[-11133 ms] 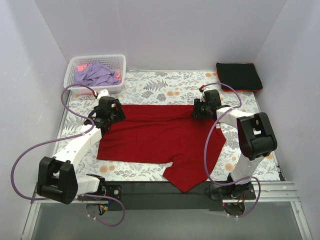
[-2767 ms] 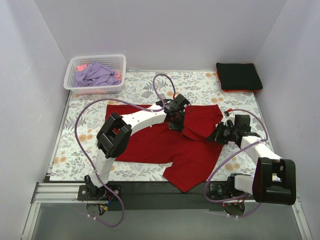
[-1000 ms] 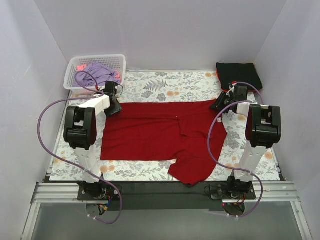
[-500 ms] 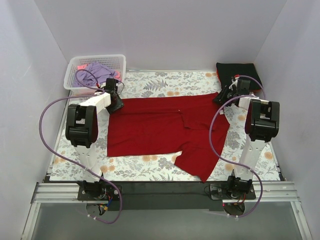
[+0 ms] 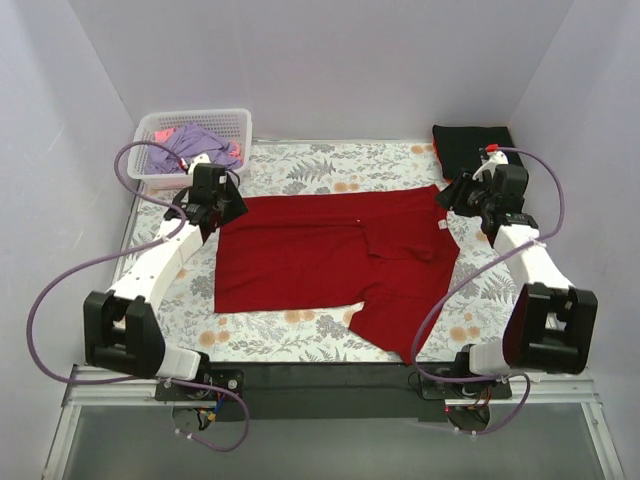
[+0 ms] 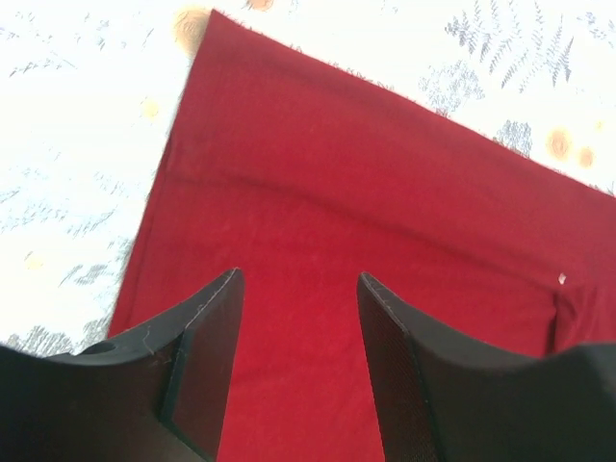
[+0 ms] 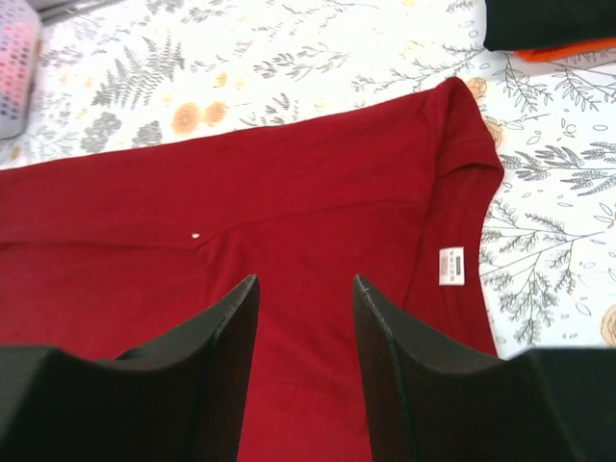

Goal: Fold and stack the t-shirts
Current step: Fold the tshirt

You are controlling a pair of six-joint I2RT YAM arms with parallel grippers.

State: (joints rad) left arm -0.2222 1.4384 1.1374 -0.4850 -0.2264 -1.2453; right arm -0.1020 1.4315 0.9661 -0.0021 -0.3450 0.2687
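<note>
Both pincers have let go and lifted away: the left gripper (image 6: 298,281) and right gripper (image 7: 305,281) hang about half open, the deep-red t-shirt (image 5: 320,255) lying flat beneath and between them, apparently ready for folding.

**Table: floral cloth, 3 things on it**

Floral-print table cloth (image 5: 330,170) covers the whole top. Deep-red tee (image 5: 300,260) lies spread flat mid-table, neck w/ white label (image 7: 451,266) twd the right side, one flap reaching twd near edge at right. White lattice basket (image 5: 200,112) sits at far-left corner. Far-right corner: folded black tee (image 5: 470,148) atop an orange-red one (image 7: 563,51), near the red tee but not touching.
</note>
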